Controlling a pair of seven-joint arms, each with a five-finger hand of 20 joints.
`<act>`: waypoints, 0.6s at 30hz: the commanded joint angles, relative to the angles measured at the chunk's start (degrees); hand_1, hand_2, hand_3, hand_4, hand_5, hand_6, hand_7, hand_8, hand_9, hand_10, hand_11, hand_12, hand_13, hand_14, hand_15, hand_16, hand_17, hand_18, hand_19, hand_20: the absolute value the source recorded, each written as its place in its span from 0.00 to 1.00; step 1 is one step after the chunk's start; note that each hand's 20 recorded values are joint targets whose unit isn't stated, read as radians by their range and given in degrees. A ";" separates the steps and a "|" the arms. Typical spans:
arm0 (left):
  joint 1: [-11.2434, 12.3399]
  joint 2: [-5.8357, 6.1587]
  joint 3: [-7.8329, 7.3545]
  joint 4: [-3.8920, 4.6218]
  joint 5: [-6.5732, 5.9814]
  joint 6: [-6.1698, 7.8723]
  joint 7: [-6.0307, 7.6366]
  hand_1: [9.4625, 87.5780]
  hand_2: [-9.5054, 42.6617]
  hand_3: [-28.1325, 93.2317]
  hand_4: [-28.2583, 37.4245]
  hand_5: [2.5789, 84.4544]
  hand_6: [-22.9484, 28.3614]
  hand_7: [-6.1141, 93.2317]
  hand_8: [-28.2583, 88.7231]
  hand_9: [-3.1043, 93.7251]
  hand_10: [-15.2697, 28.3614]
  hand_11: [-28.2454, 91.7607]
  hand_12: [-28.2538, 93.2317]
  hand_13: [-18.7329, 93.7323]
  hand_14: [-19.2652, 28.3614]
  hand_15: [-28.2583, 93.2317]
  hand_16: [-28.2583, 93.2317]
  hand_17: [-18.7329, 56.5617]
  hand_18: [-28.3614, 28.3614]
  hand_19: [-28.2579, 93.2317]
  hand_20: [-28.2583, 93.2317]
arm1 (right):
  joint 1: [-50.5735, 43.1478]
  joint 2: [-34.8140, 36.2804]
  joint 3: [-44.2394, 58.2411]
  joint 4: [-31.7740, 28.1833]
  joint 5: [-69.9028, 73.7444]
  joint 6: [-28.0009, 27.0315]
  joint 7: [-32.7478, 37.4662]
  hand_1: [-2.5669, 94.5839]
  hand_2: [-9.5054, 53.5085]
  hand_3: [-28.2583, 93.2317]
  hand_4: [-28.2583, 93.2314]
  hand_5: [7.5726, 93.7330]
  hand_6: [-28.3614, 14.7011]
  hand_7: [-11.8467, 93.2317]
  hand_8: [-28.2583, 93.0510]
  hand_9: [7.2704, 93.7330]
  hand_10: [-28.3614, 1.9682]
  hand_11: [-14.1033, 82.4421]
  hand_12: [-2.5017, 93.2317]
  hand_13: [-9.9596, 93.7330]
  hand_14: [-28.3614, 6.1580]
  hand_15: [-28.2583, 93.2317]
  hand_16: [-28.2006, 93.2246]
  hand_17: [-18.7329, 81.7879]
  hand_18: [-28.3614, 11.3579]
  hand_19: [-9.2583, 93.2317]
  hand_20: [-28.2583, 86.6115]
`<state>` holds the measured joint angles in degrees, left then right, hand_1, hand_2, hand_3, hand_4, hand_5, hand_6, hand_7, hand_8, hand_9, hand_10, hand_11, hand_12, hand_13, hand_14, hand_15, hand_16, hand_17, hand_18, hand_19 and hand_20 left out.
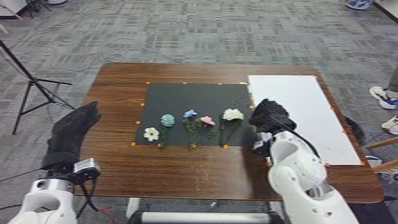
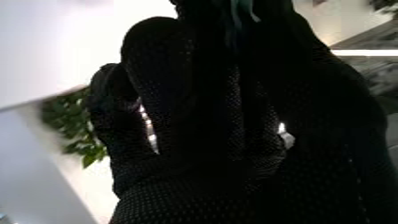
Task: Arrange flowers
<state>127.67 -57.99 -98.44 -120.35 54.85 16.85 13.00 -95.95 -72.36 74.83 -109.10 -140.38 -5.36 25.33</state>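
Observation:
My left hand (image 1: pixel 73 131) is open over the table's left edge, apart from the flowers. On the black mat (image 1: pixel 169 95) lie a white flower (image 1: pixel 151 133), a teal flower (image 1: pixel 168 120), a small blue flower (image 1: pixel 189 113), a pink flower (image 1: pixel 207 120) and a larger white flower (image 1: pixel 233 114), their stems toward the front. My right hand (image 1: pixel 269 117) is beside the larger white flower, between the black mat and the white board (image 1: pixel 298 105). In the right wrist view, a thin teal strip (image 2: pixel 234 15) shows against the black glove of my right hand (image 2: pixel 213 125).
Small orange markers line the mat and board on the brown table (image 1: pixel 195 170). A black tripod (image 1: pixel 33 80) stands on the floor at the left. Green leaves (image 2: pixel 75 125) show beside the glove in the right wrist view.

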 commanded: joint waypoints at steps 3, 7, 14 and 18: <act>0.19 0.13 -0.03 -0.35 0.41 -0.17 -0.81 0.18 0.25 0.81 0.06 0.47 0.47 0.21 0.18 0.40 0.61 0.35 0.32 0.45 0.72 0.33 0.24 0.30 0.66 0.26 0.34 | -1.91 -0.55 -2.37 1.26 -2.65 2.98 -2.51 0.64 0.00 0.74 0.06 0.87 0.70 0.29 0.28 0.98 0.66 0.21 0.37 0.81 0.52 0.72 0.52 0.54 0.09 0.86 0.72; 0.02 0.19 0.02 -0.30 0.31 -0.03 -1.06 0.18 0.25 0.81 0.06 0.47 0.47 0.21 0.18 0.40 0.61 0.35 0.32 0.45 0.72 0.33 0.24 0.30 0.66 0.26 0.34 | -1.74 -0.53 -2.50 1.85 -3.06 4.20 -2.58 0.64 0.00 0.74 0.06 0.86 0.70 0.29 0.28 0.98 0.66 0.22 0.37 0.81 0.52 0.72 0.52 0.54 0.10 0.86 0.72; -0.55 0.21 0.29 0.02 0.47 -0.42 -1.33 0.18 0.25 0.81 0.06 0.47 0.47 0.21 0.18 0.40 0.61 0.35 0.32 0.45 0.72 0.33 0.24 0.30 0.66 0.26 0.34 | -1.54 -0.32 -2.35 2.06 -2.46 4.80 -2.55 0.60 0.00 0.74 0.09 0.82 0.68 0.30 0.28 0.94 0.66 0.23 0.37 0.78 0.52 0.73 0.53 0.53 0.11 0.86 0.72; -0.69 0.25 0.25 0.04 0.57 -0.22 -1.18 0.19 0.24 0.81 0.07 0.47 0.47 0.21 0.18 0.40 0.61 0.35 0.32 0.45 0.72 0.33 0.24 0.30 0.66 0.26 0.34 | -1.15 -0.21 -2.31 2.11 -2.05 5.61 -3.00 0.58 0.00 0.73 0.09 0.80 0.67 0.30 0.28 0.91 0.64 0.24 0.35 0.77 0.50 0.74 0.52 0.52 0.11 0.86 0.73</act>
<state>127.26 -57.88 -98.27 -120.25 54.98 16.76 12.12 -97.46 -72.63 72.46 -106.98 -142.55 -1.50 22.81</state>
